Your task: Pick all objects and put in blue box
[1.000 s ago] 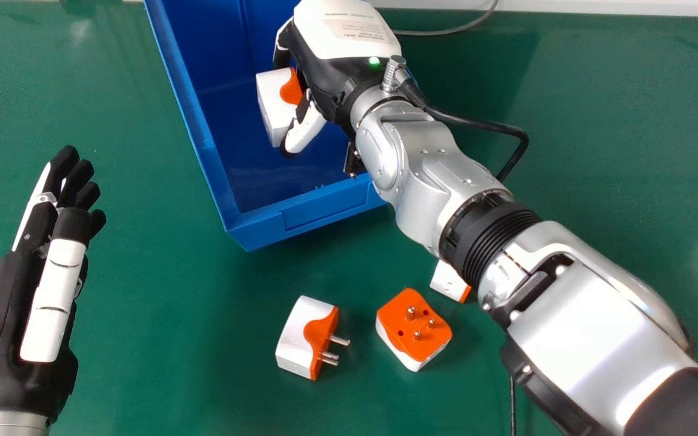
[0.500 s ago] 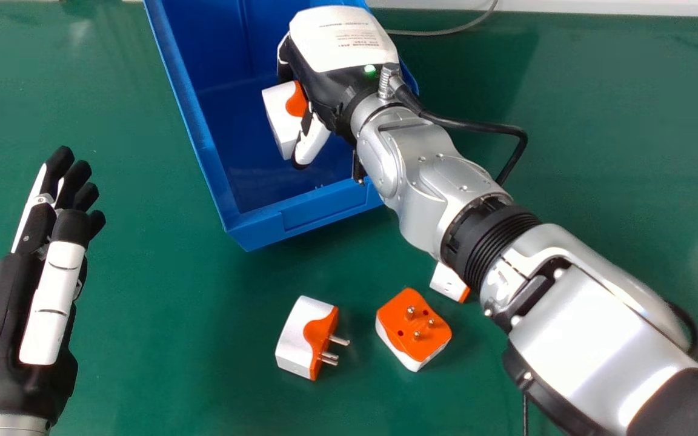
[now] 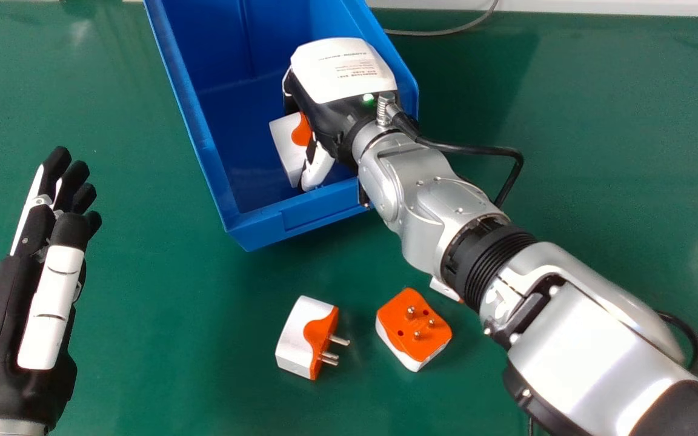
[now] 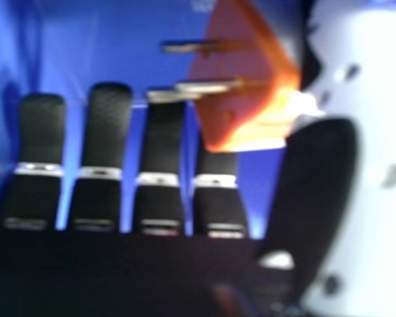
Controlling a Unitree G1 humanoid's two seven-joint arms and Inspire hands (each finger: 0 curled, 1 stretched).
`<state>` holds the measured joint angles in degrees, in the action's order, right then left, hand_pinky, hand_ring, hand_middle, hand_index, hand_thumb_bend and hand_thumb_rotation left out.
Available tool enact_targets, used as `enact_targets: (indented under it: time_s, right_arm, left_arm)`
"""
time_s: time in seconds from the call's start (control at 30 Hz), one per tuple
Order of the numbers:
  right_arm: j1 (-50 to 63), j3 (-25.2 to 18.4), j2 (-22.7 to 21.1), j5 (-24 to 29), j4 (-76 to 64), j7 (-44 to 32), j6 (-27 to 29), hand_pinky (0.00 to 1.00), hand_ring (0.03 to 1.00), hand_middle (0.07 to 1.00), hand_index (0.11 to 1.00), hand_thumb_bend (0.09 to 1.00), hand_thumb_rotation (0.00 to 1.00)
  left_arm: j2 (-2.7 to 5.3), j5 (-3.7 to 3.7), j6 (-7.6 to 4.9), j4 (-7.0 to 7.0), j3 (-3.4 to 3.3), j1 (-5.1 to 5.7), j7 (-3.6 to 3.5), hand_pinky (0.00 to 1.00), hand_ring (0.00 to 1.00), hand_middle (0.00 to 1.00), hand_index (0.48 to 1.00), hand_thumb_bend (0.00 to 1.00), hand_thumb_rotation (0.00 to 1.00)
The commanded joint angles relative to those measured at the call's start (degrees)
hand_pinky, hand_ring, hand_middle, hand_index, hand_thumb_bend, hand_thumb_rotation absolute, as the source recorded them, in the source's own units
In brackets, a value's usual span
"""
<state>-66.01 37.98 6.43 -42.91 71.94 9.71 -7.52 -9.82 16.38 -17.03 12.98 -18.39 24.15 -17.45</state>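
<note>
My right hand [image 3: 332, 112] is low inside the blue box [image 3: 319, 212], near its front right corner, pinching a white and orange plug adapter [image 3: 288, 145]. In the right hand view the thumb side of my right hand [image 4: 162, 142] grips that adapter [image 4: 241, 122], its metal pins over the fingers and blue box walls [image 4: 125, 39] behind. On the green table in front of the box lie an adapter on its side [image 3: 300, 336] and one with pins up [image 3: 414, 327]. A third [image 3: 444, 289] is mostly hidden under my right forearm. My left hand [image 3: 16, 315] is open at the left.
My silver right forearm [image 3: 591, 339] crosses the right side of the green table [image 3: 161, 363] and passes over the box's front right edge. A black cable [image 3: 470, 147] loops off the right wrist. A grey cable [image 3: 446, 31] lies by the table's far edge.
My right hand has moved lower into the box, bringing the adapter with it. The forearm now covers more of the third adapter. The left hand has hardly shifted.
</note>
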Motion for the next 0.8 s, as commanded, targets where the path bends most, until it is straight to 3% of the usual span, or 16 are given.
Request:
enact_targets:
  time_s: [0.0, 0.3, 0.33, 0.4, 0.53, 0.77]
  right_arm:
    - [0.04, 0.24, -0.22, -0.59, -0.14, 0.21, -0.99, 0.42, 0.516, 0.613, 0.494, 0.510, 0.15]
    - [0.36, 0.66, -0.29, -0.82, -0.45, 0.64, -1.38, 0.47, 0.562, 0.661, 0.678, 0.640, 0.25]
    - [0.35, 0.75, -0.24, -0.86, -0.48, 0.67, -1.56, 0.47, 0.562, 0.661, 0.678, 0.640, 0.25]
    - [0.29, 1.02, -0.20, -1.00, -0.56, 0.35, -1.83, 0.53, 0.626, 0.715, 0.722, 0.661, 0.30]
    - [0.20, 0.84, 0.01, -0.54, -0.70, -0.23, -2.72, 0.64, 0.756, 0.825, 0.820, 0.684, 0.42]
    - [0.30, 0.41, 0.02, -0.06, -1.01, -0.16, -2.89, 0.69, 0.808, 0.872, 0.863, 0.700, 0.48]
  left_arm:
    - [0.03, 0.34, -1.39, 1.28, -0.38, 0.27, 0.02, 0.98, 0.97, 0.97, 0.975, 0.73, 0.96]
    - [-0.03, 0.26, -1.67, 0.92, -0.48, 0.01, 0.02, 0.98, 0.97, 0.97, 0.973, 0.72, 0.97]
    - [-0.08, 0.04, -1.13, 1.27, -0.47, 0.15, 0.30, 0.98, 0.97, 0.97, 0.973, 0.72, 0.97]
    - [-0.13, -0.07, -1.08, 1.24, -0.51, 0.05, 0.41, 0.98, 0.97, 0.97, 0.973, 0.72, 0.97]
    - [-0.22, 0.47, -1.19, 1.06, -0.49, -0.18, 0.05, 0.98, 0.97, 0.96, 0.973, 0.72, 0.97]
    - [-0.37, 0.45, -1.30, 0.82, -0.57, -0.47, -0.06, 0.97, 0.97, 0.96, 0.968, 0.71, 0.97]
